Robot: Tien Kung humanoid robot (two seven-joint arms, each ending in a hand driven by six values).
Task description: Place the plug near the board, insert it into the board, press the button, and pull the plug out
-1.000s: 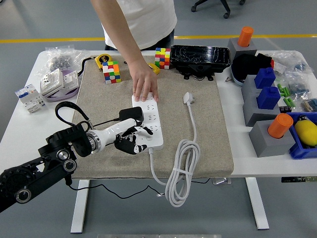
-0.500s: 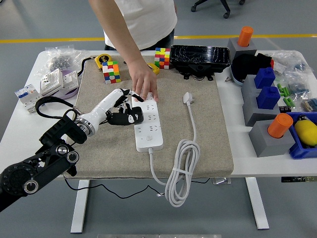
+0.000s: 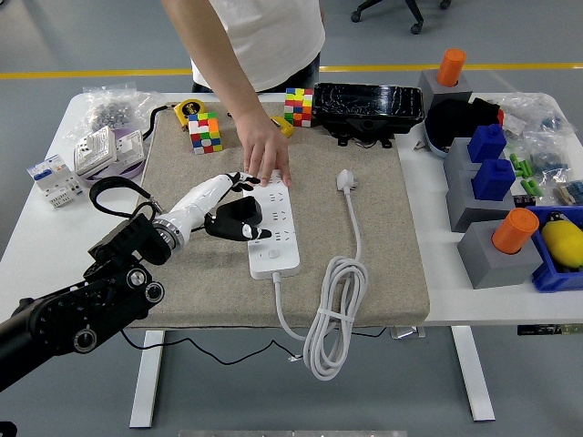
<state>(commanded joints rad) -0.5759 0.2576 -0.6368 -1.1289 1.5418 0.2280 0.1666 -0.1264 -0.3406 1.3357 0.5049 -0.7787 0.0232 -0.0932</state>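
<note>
Left hand: the left hand (image 3: pixel 230 211) is reaching in from the bench's near-left corner, grasping a black plug (image 3: pixel 242 217) and holding it at the left side of the board.
Board: the white power strip (image 3: pixel 272 225) is lying lengthwise on the beige mat (image 3: pixel 383 246), about midway between the bench's near and far edges.
Person: a person's hand (image 3: pixel 265 157) is pressing flat on the strip's far end (the arm is coming down from the bench's far edge).
White cable: the strip's own cord is lying coiled (image 3: pixel 330 320) over the near edge, its white plug (image 3: pixel 346 179) resting on the mat, right of the strip.
Cubes: two colourful cubes (image 3: pixel 205 133) are sitting near the mat's far edge.
Right arm: not showing anywhere.
</note>
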